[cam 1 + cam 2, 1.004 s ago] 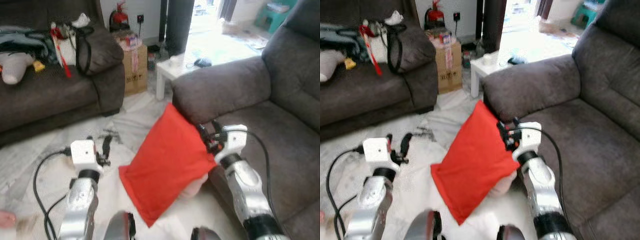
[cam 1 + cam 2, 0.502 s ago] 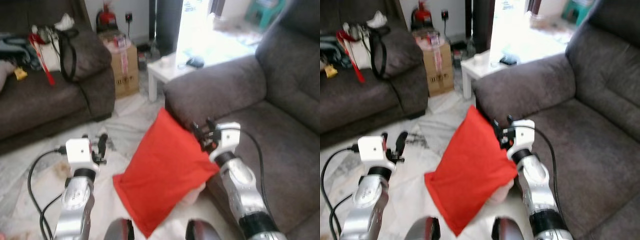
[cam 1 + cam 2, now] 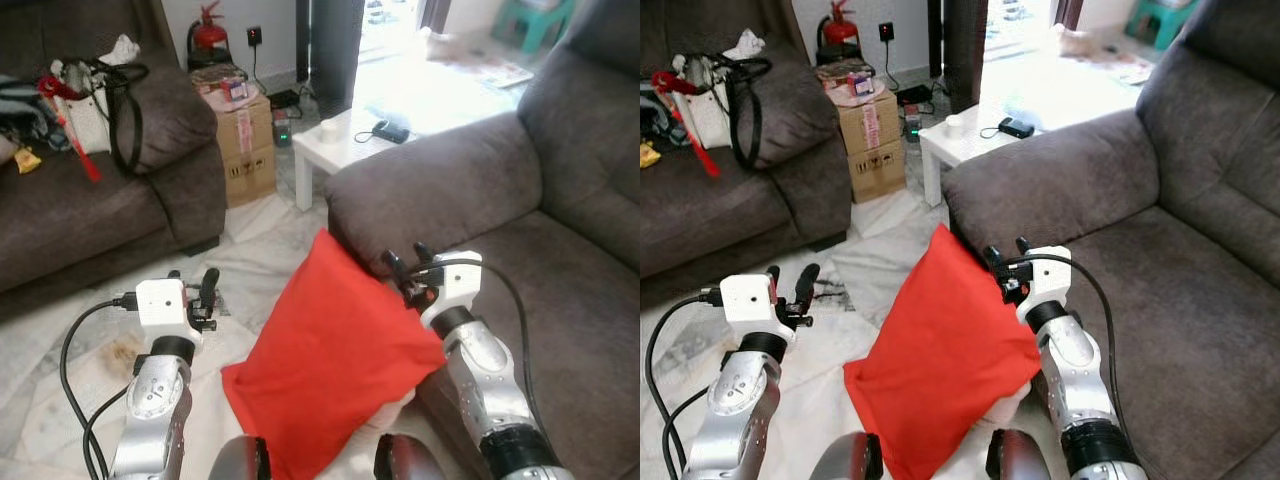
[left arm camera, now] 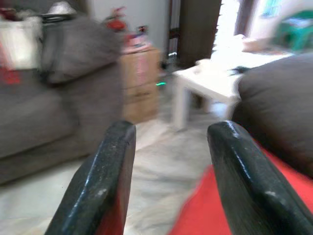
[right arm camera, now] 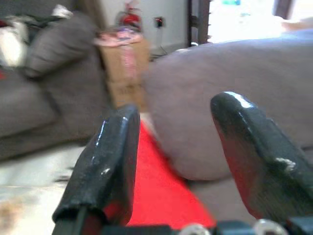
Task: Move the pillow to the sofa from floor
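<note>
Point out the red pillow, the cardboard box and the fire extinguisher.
red pillow (image 3: pixel 335 365): left eye view, middle of its red face.
cardboard box (image 3: pixel 247 148): left eye view, its front side.
fire extinguisher (image 3: pixel 839 29): right eye view, its red body.

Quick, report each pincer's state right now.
Left pincer: open, holding nothing, beside the red pillow.
Right pincer: open, at the pillow's upper edge by the sofa armrest, not clamped on it.

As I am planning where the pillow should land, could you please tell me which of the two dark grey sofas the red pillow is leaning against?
The red pillow leans against the dark grey sofa on the robot's right, below its armrest; the left sofa, holding bags, stands apart.
</note>
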Available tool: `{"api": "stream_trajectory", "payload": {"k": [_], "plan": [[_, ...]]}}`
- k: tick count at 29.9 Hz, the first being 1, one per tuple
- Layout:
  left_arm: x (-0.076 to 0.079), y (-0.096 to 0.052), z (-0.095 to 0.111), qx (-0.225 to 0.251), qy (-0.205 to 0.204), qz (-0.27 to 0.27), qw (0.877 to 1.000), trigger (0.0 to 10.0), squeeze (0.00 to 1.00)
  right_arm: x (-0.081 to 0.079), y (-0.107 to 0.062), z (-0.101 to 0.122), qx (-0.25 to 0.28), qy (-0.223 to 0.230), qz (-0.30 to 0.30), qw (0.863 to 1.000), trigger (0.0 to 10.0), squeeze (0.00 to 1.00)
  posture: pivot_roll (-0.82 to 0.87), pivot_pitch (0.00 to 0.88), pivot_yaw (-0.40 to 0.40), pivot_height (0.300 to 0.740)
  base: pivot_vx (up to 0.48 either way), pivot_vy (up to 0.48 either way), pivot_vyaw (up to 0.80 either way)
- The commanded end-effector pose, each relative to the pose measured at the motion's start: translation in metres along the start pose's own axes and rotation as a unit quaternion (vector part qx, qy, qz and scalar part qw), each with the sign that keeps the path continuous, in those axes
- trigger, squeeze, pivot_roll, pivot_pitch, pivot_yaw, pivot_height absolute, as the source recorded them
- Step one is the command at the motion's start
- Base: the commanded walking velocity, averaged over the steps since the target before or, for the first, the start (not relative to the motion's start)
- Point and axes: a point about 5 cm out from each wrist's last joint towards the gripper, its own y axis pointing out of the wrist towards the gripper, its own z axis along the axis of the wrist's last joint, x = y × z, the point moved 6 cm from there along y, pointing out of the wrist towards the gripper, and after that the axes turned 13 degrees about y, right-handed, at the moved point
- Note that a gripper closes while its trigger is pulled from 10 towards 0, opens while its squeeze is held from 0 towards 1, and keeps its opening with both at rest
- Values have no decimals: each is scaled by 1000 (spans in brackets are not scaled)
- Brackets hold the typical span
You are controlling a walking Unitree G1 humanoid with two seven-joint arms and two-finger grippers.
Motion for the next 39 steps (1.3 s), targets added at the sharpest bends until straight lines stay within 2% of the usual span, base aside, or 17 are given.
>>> {"api": "stream_trajectory", "payload": {"k": [1, 6, 13, 17, 19, 23, 24, 25, 27, 29, 31, 36, 39], "plan": [[-7, -2, -3, -7, 4, 5, 1000, 10000, 0, -5, 4, 5, 7, -2, 7, 1000, 10000, 0, 10, 89, -10, 623, 341, 0, 0], [-3, -4, -10, -21, 2, -9, 1000, 10000, 0, -4, 3, 0, -3, -3, 4, 1000, 10000, 0, 14, 93, -11, 623, 270, 0, 0], [4, -10, -32, -66, -1, -37, 997, 10000, 0, 6, 4, -10, -32, -7, -25, 999, 10000, 0, 14, 98, -11, 623, 0, 0, 0], [-1, -20, -50, -94, 14, -35, 995, 10000, 0, 17, 2, -28, -76, -8, -57, 995, 10000, 0, 12, 99, -12, 623, 0, 0, 0], [-6, -24, -55, -102, 15, -33, 994, 10000, 0, 26, 1, -37, -92, 21, -82, 992, 10000, 0, 20, 102, -15, 623, 0, 0, 0], [-10, -29, -60, -111, 16, -28, 993, 10000, 0, 41, -5, -59, -155, 28, -120, 980, 10000, 0, 23, 105, -21, 623, 0, 0, 0], [-10, -29, -60, -111, 16, -28, 993, 10000, 0, 41, -5, -59, -155, 28, -120, 980, 10000, 0, 23, 105, -21, 623, 0, 0, 0], [-10, -30, -62, -115, 18, -30, 993, 10000, 0, 43, -6, -65, -169, 41, -128, 976, 10000, 1000, 25, 107, -23, 623, 0, 0, 0], [-8, -33, -65, -122, 17, -34, 992, 10000, 0, 44, -7, -71, -185, 49, -136, 972, 10000, 1000, 26, 109, -25, 623, 0, 0, 0], [-7, -42, -76, -139, 21, -35, 990, 10000, 0, 45, -10, -82, -217, 47, -144, 964, 10000, 1000, 32, 114, -29, 623, 0, 0, 0], [-8, -45, -78, -142, 22, -31, 989, 10000, 0, 45, -10, -84, -222, 47, -145, 963, 10000, 1000, 32, 118, -31, 623, 0, 0, 0], [-28, -57, -79, -144, 29, 20, 989, 10000, 0, 42, -13, -93, -240, 57, -144, 958, 10000, 1000, 43, 133, -45, 623, 0, 0, 0], [-33, -58, -76, -139, 32, 33, 989, 10000, 0, 43, -17, -99, -252, 56, -149, 955, 10000, 1000, 43, 136, -47, 623, 0, 0, 0]]}}
